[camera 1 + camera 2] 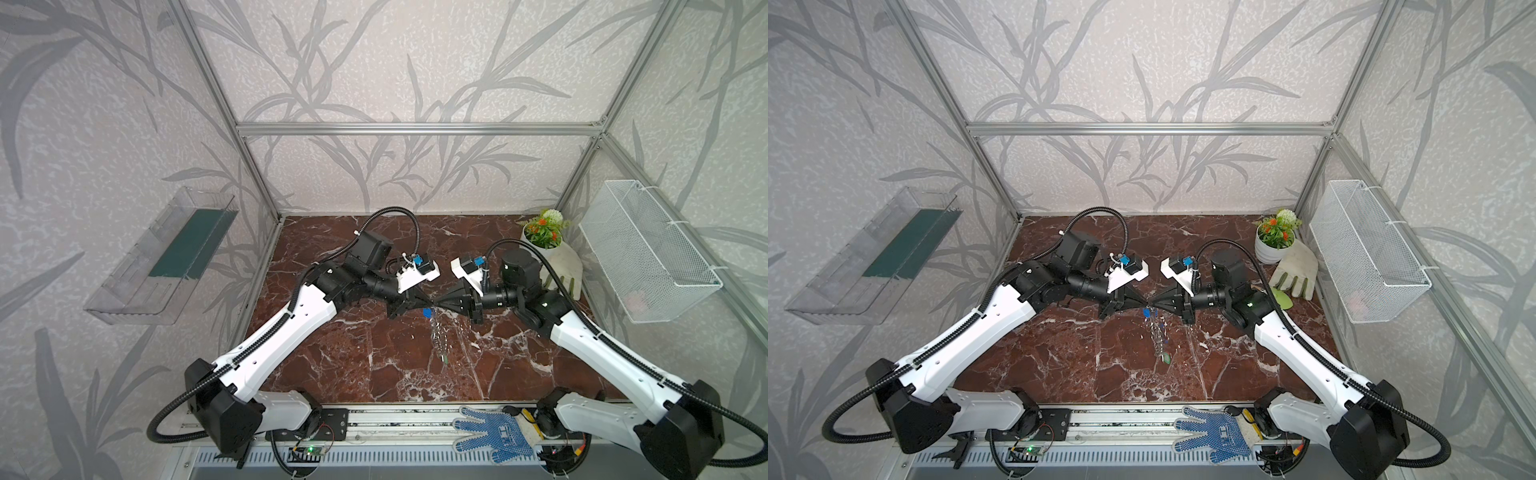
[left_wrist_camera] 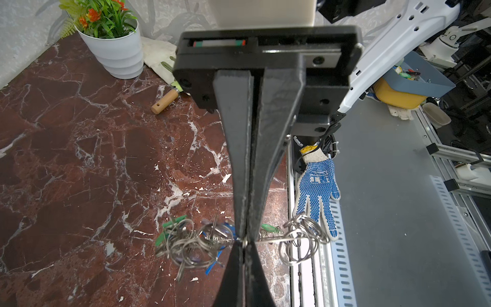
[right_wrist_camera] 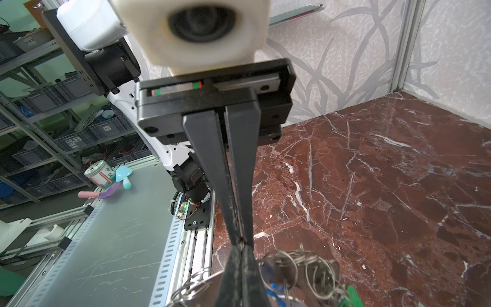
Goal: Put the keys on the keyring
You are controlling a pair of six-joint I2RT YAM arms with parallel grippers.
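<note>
Above the middle of the table, my left gripper and right gripper meet tip to tip, both pairs of jaws pinching the keyring; the keys hang from it.

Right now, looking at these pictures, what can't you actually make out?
The keys: too small and tangled in both top views to count.
The keyring: in the left wrist view the left gripper crosses its middle; tangled rings mask its disc.
Same bunch, right wrist view: blurred, cut by the bottom edge, partly behind the right gripper.
Tag labels: unreadable in every view.
</note>
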